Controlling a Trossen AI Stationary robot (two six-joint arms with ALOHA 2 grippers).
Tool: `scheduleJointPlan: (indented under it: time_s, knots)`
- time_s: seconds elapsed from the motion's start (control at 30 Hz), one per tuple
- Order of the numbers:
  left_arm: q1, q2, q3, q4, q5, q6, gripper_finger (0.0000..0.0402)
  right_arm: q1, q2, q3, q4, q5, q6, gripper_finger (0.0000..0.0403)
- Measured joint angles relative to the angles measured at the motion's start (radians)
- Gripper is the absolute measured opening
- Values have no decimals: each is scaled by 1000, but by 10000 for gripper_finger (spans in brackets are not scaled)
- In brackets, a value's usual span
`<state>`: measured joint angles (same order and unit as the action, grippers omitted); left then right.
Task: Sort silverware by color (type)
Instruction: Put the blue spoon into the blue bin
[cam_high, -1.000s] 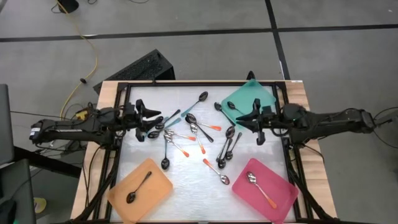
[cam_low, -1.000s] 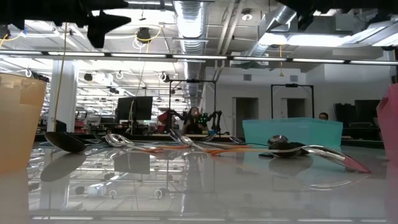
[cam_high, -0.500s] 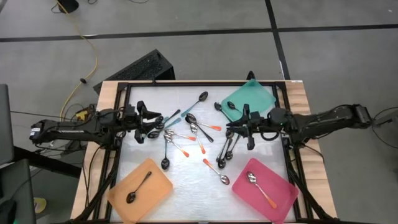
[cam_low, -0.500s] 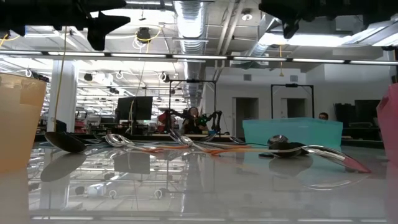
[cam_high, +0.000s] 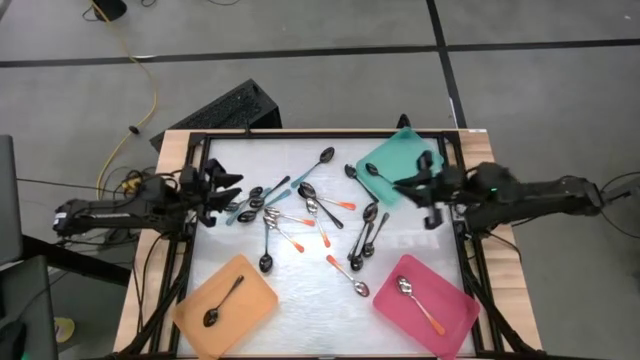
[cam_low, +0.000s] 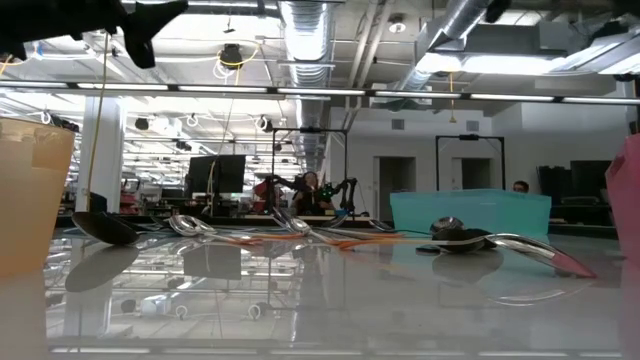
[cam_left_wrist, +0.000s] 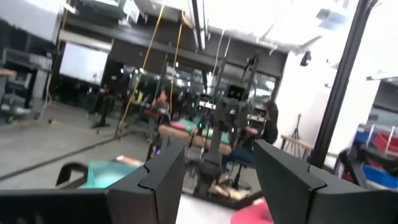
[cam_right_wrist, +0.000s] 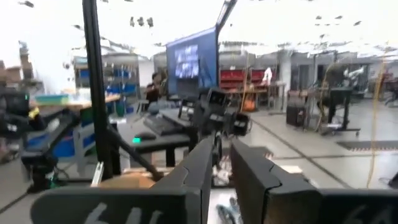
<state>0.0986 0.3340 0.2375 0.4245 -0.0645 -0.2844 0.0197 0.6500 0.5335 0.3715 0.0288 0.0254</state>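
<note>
high view: the left claw (cam_high: 222, 186) hangs over the left edge of the counter (cam_high: 310, 290), fingers spread wide, nothing seen between them. the main scatter of silverware (cam_high: 310, 215) lies just inward of this claw, toward the counter's middle; the nearest teal-handled spoon (cam_high: 245, 211) is just beside its tips, and whether they touch cannot be made out. the right claw (cam_high: 425, 192) hangs at the inner edge of the teal tray (cam_high: 405, 155), fingers only slightly parted; whether it holds anything is not discernible from above. one spoon lies in the teal tray just beside this claw, one in the orange tray (cam_high: 228, 306), one in the pink tray (cam_high: 428, 308), well apart from both claws.

low view: both claws are cut off by the upper frame; only dark arm parts show. spoons lie in a low row across the counter, overlapping, so individual handles are hard to separate. the orange tray and pink tray are cropped at the frame's sides.

left wrist view: the two dark fingers (cam_left_wrist: 158, 183) stand well apart with nothing between them. the view points into the room; no silverware shows.

right wrist view: the fingers (cam_right_wrist: 249, 180) stand close, a narrow gap between. a small blurred spoon-like shape lies below the gap; nothing clearly gripped.
</note>
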Motion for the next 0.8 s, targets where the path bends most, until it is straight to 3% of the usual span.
scheduleJointPlan:
  time_s: [0.27,0.37,0.47,0.6,0.8]
  knots:
    - [0,-87,0,-102,-3,1,177,-5,-311,2,-160,-1,82,81]
    - [0,-89,0,-100,-3,1,177,1,-407,3,-349,4,105,81]
    - [0,-88,0,-100,-3,1,177,-1,-495,0,-579,92,134,81]
    - [0,-88,0,-102,-3,-6,177,-1,-589,0,-750,218,229,81]
    - [0,-85,0,-107,-3,-6,177,0,-647,-38,-837,185,239,81]
